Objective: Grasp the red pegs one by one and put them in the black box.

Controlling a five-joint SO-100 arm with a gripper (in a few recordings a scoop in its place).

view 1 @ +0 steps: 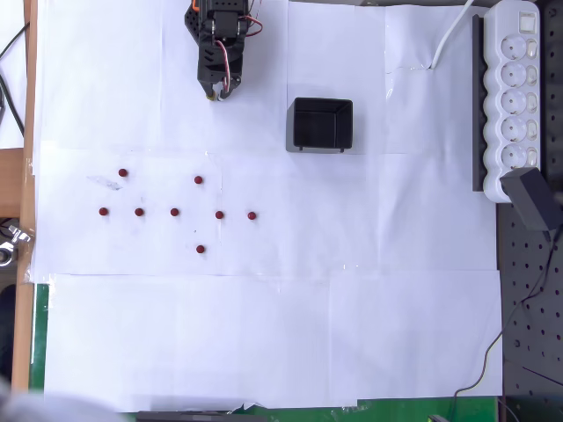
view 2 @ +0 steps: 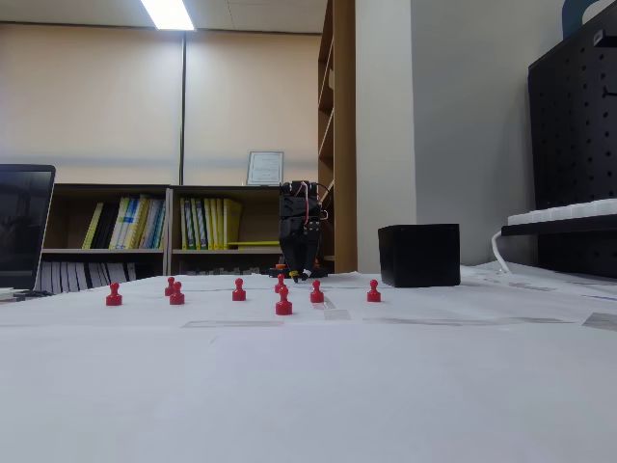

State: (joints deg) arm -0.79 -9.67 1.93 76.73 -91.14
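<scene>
In the overhead view the arm sits folded at about 11 o'clock on the white paper-covered surface point(view 1: 264, 334), its pincer point(view 1: 214, 90) pointing down toward 6 o'clock with nothing between the tips; whether the jaws stand wide or narrow cannot be told from either picture. The black box point(view 1: 320, 124) rests open-topped just right of the arm, near 12 o'clock of the sheet's centre, and looks empty inside. 8 red pegs point(view 1: 175, 212) lie well apart from the box, scattered left of centre: 5 in a rough row from 9 o'clock toward the middle, 2 above that row, and 1 below it. None touches another. In the fixed view the pegs point(view 2: 283, 301) stand upright in front of the arm, with the pincer point(view 2: 297, 272) low behind them and the box point(view 2: 418, 256) to the right. A white power strip point(view 1: 514, 97) lies along the right edge at 2 o'clock, with a black adapter point(view 1: 533, 199) plugged in at its lower end.
</scene>
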